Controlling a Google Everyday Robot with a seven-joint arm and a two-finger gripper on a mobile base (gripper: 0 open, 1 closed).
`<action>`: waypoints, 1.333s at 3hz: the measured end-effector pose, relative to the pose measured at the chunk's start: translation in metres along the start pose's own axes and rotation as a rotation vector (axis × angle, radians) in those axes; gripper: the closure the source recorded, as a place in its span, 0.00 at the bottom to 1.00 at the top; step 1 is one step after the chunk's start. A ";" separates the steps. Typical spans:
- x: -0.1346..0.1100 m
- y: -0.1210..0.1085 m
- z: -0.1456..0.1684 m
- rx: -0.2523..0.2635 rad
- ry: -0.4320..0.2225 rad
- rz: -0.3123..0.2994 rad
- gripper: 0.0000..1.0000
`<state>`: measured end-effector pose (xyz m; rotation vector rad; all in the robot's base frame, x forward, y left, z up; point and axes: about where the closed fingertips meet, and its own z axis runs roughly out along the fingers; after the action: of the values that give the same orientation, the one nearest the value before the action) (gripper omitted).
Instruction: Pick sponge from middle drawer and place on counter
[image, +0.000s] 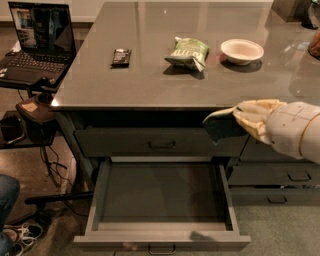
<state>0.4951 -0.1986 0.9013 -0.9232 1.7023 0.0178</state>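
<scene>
The gripper (242, 122), in a pale yellowish cover, reaches in from the right and is clamped on the sponge (223, 129). The sponge hangs in the air just in front of the counter's (150, 75) front edge, toward the front right corner, and does not touch it. Its dark green face is toward the camera, with a thin pale rim along the top. It overlaps the right end of the top drawer front (150, 142) and stands above the right rear corner of the drawer (160, 192), which is pulled out wide under the front edge with its grey floor showing

At least 4 things lie on the counter, well back from the front edge: a dark packet (121, 56) left of middle, a light-green bag (187, 51) at the middle, a white bowl (242, 50) to its right, and a reddish-brown thing at the right edge. Bag and bowl are near each other but apart. Off the left edge an open laptop (37, 45) sits on a stand. Closed drawer fronts (280, 176) show under the front right corner, below the arm
</scene>
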 end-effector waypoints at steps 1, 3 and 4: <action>-0.017 -0.004 0.001 0.005 -0.025 -0.026 1.00; -0.134 -0.078 0.000 0.023 -0.111 -0.146 1.00; -0.182 -0.093 0.006 0.030 -0.181 -0.169 1.00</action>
<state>0.5627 -0.1579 1.0893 -1.0098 1.4507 -0.0353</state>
